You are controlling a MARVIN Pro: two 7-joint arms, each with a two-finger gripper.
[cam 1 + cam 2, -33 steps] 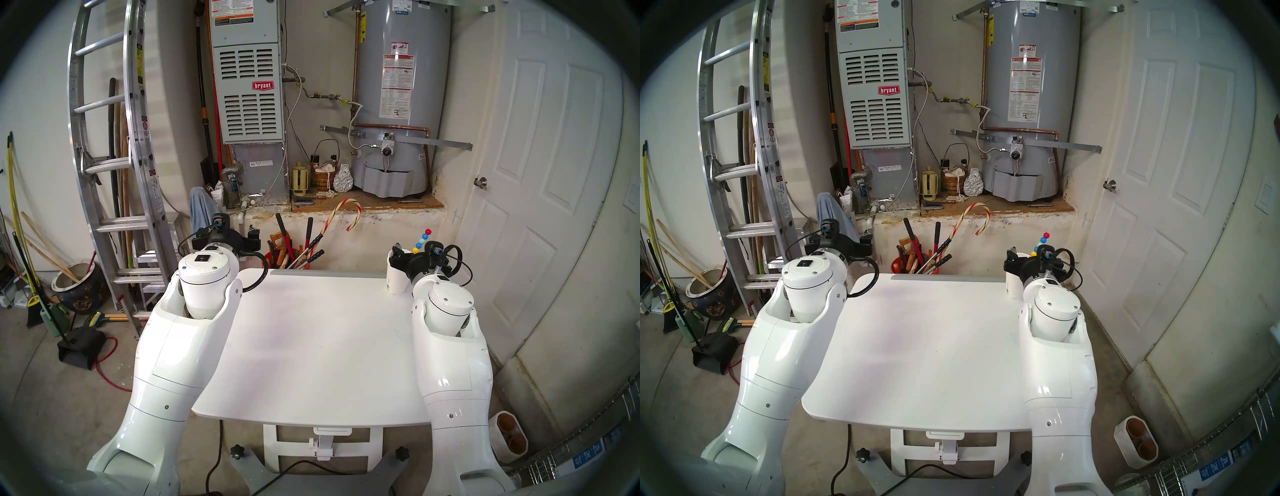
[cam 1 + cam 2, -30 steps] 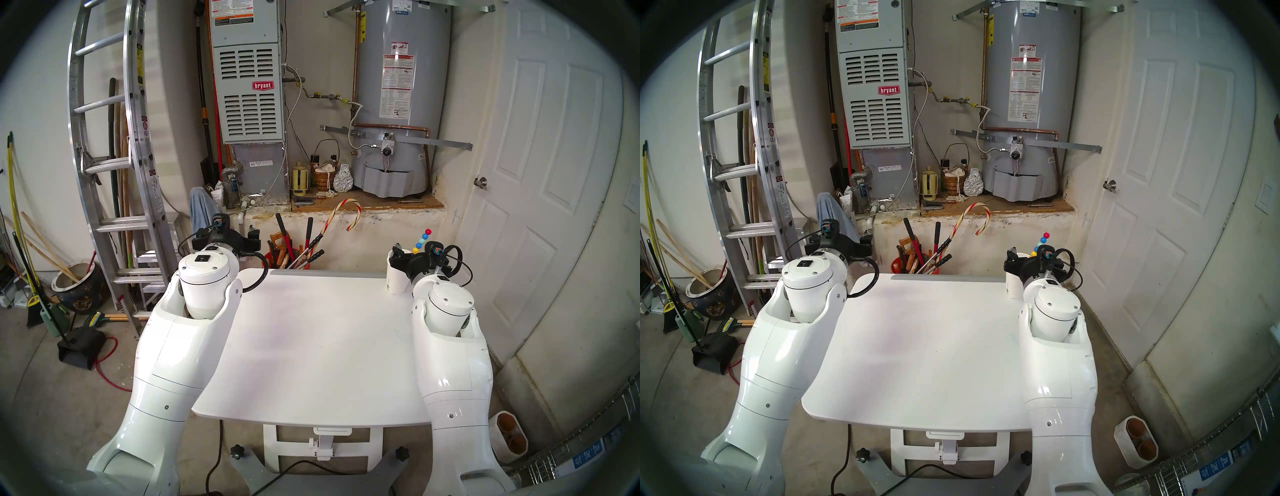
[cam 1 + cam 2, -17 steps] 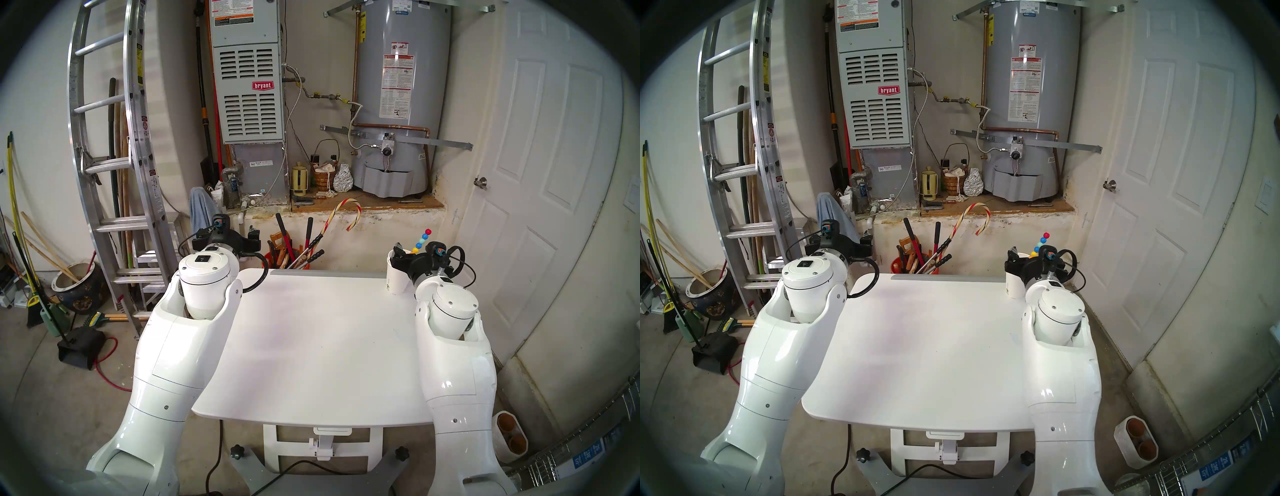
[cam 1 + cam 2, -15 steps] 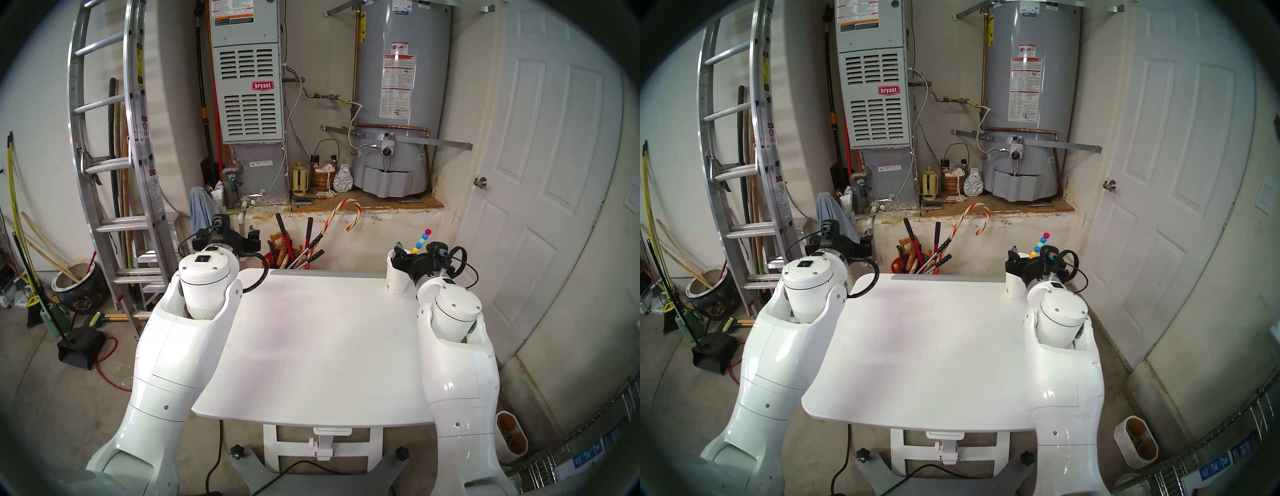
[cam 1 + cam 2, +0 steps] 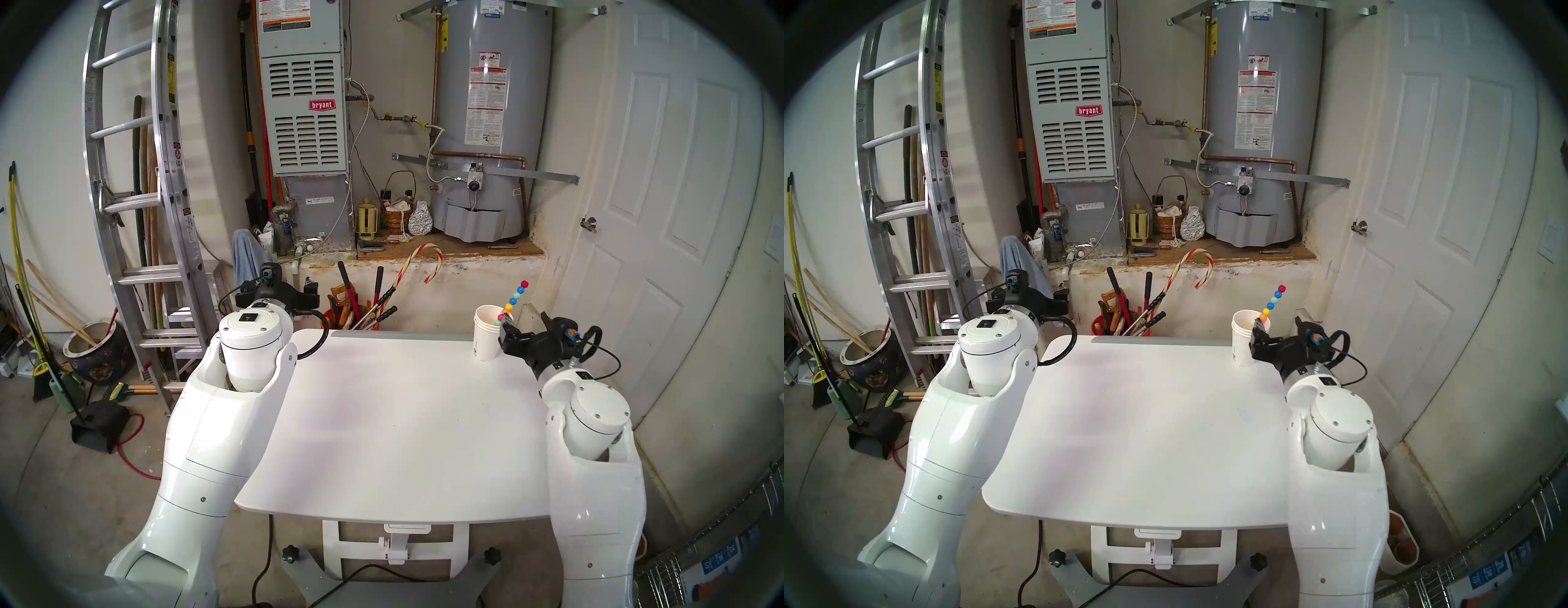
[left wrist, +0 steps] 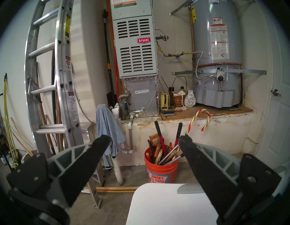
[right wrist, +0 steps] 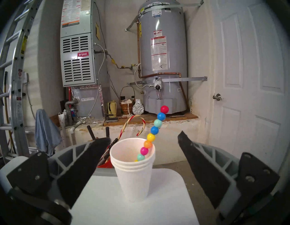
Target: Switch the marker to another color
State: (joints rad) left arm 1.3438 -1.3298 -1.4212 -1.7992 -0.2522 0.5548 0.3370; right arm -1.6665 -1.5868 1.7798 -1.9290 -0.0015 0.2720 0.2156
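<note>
From the head, my right jaws [image 5: 526, 329] stand spread and empty just right of the stacked foam cups [image 5: 488, 335] at the bench's [image 5: 403, 424] far right corner. My left jaws [image 5: 312, 293] hang spread off the far left corner.

Left wrist: only garage clutter beyond.

Right wrist: the marker [image 7: 154, 131], glossy round beads, leans right in the cups. I judge nothing started; next, back my open right jaws away from the cups.

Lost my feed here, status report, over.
Both grippers open, empty: left gripper, right gripper. Marker leaning in the stacked cups, untouched. Nothing in the way.
</note>
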